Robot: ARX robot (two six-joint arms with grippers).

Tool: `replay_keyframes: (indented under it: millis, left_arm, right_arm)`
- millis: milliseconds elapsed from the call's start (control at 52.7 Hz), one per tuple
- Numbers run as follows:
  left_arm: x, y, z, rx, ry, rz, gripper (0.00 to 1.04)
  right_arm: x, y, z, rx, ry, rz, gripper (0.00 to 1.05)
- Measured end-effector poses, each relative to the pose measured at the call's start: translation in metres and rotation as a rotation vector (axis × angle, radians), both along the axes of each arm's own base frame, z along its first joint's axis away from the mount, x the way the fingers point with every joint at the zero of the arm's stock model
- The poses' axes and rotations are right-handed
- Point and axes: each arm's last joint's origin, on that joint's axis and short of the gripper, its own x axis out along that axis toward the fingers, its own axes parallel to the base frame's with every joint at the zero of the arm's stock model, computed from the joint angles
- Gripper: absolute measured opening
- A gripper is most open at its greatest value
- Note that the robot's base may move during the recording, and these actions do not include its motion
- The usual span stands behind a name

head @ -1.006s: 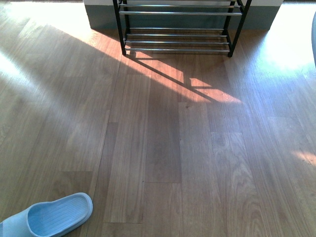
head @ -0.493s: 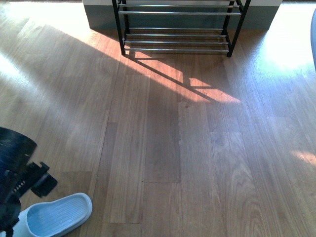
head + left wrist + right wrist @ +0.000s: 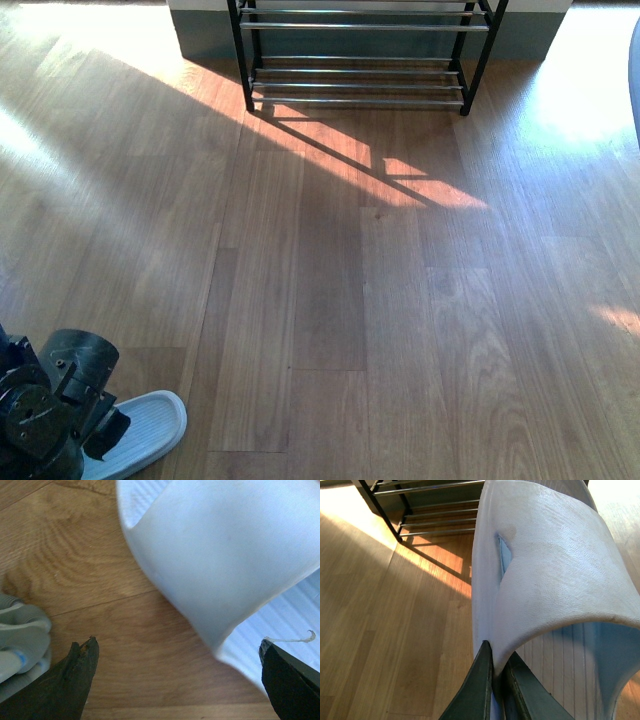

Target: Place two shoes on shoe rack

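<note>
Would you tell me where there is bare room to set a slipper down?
The rack shows bare bars, as is the floor between it and the near-left slipper. Crowded only there, with the open left gripper over it. The right gripper holds the other slipper.

Right gripper (image 3: pixel 496 655) — pinching pale slipper (image 3: pixel 555 565) edge; shoe rack (image 3: pixel 437 515) beyond.

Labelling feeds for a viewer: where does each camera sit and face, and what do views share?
Front: on the body, facing across the floor to the shoe rack; left arm low left over a blue slipper.
Left wrist: looks down on that slipper; left gripper open above it.
Right wrist: faces the rack past the second slipper, pinched in the right gripper.
Shared: rack, front and right wrist.
</note>
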Motion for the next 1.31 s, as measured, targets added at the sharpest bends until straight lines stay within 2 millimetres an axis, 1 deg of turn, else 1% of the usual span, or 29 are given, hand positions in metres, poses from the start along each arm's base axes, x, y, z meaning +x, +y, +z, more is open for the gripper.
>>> replay_keyframes:
  millis: [114,209,266,304,379,417,436,474,493,569,702,740,759,797,816,854,873,911,949,968,1006,1081,1119,1138,1176,1195,1252,1309]
  left_arm:
    - [0.018,0.003,-0.014,-0.002,-0.003,0.018,0.95]
    - [0.019,0.002,-0.024,-0.007,0.008,0.020,0.95]
    - [0.019,0.001,-0.026,-0.004,0.021,0.019,0.94]
    - [0.020,-0.002,-0.026,-0.001,0.031,0.014,0.89]
    - [0.024,-0.009,-0.030,0.021,0.042,0.016,0.74]
    - [0.024,-0.009,-0.031,0.027,0.046,0.014,0.72]
    - [0.024,-0.010,-0.032,0.032,0.049,0.012,0.68]
    - [0.023,-0.011,-0.033,0.034,0.058,0.011,0.65]
    - [0.021,-0.011,-0.034,0.036,0.071,0.017,0.59]
    - [0.018,-0.010,-0.036,0.041,0.093,0.025,0.45]
    - [0.018,-0.008,-0.038,0.048,0.111,0.034,0.21]
    - [0.018,-0.008,-0.038,0.052,0.110,0.033,0.18]
    - [0.018,-0.008,-0.038,0.056,0.109,0.030,0.14]
    - [0.019,-0.008,-0.038,0.060,0.107,0.028,0.12]
    - [0.019,-0.008,-0.036,0.067,0.101,0.022,0.08]
    - [0.020,-0.007,-0.035,0.071,0.096,0.013,0.05]
    - [0.022,-0.007,-0.033,0.079,0.087,0.000,0.02]
    - [0.025,-0.007,-0.030,0.087,0.077,-0.011,0.02]
    - [0.030,-0.007,-0.024,0.108,0.058,-0.049,0.02]
    - [0.035,-0.007,-0.017,0.124,0.033,-0.071,0.02]
    - [0.039,-0.008,-0.012,0.137,0.015,-0.091,0.02]
    - [0.057,-0.009,0.014,0.209,-0.069,-0.190,0.02]
    - [0.070,-0.008,0.039,0.254,-0.146,-0.244,0.02]
    - [0.074,-0.007,0.048,0.261,-0.165,-0.272,0.02]
    - [0.082,-0.006,0.074,0.267,-0.231,-0.319,0.02]
    - [0.087,-0.005,0.095,0.278,-0.292,-0.361,0.02]
    - [0.087,-0.002,0.136,0.337,-0.380,-0.453,0.02]
    - [0.079,0.000,0.171,0.396,-0.449,-0.532,0.02]
  right_arm:
    - [0.000,0.000,0.000,0.000,0.000,-0.001,0.02]
    - [0.000,0.000,0.000,0.000,0.000,0.000,0.02]
    - [0.000,0.000,0.000,0.000,0.000,0.000,0.02]
    - [0.000,0.000,0.000,0.000,0.000,0.000,0.02]
    - [0.000,0.000,0.000,0.000,0.000,0.000,0.02]
    - [0.000,0.000,0.000,0.000,0.000,0.000,0.02]
    - [0.000,0.000,0.000,0.000,0.000,0.000,0.02]
    - [0.000,0.000,0.000,0.000,0.000,0.000,0.02]
    - [0.000,0.000,0.000,0.000,0.000,0.000,0.02]
    - [0.000,0.000,0.000,0.000,0.000,0.000,0.02]
    - [0.000,0.000,0.000,0.000,0.000,0.000,0.02]
    - [0.000,0.000,0.000,0.000,0.000,0.000,0.02]
    - [0.000,0.000,0.000,0.000,0.000,-0.001,0.02]
    - [0.000,0.000,0.000,0.000,0.000,-0.001,0.02]
    - [0.000,0.000,0.000,0.000,0.000,0.000,0.02]
    - [0.000,0.000,0.000,0.000,0.000,0.000,0.02]
    - [0.000,0.000,0.000,0.000,0.000,0.000,0.02]
    - [0.000,0.000,0.000,0.000,0.000,0.000,0.02]
    - [0.000,0.000,0.000,0.000,0.000,0.000,0.02]
    - [0.000,0.000,0.000,0.000,0.000,0.000,0.02]
    - [0.000,0.000,0.000,0.000,0.000,0.000,0.02]
    - [0.000,0.000,0.000,0.000,0.000,0.000,0.02]
    - [0.000,0.000,0.000,0.000,0.000,0.000,0.02]
    - [0.000,0.000,0.000,0.000,0.000,0.000,0.02]
    - [0.000,0.000,0.000,0.000,0.000,0.000,0.02]
    - [0.000,0.000,0.000,0.000,0.000,-0.001,0.02]
    - [0.000,0.000,0.000,0.000,0.000,0.000,0.02]
    - [0.000,0.000,0.000,0.000,0.000,0.000,0.02]
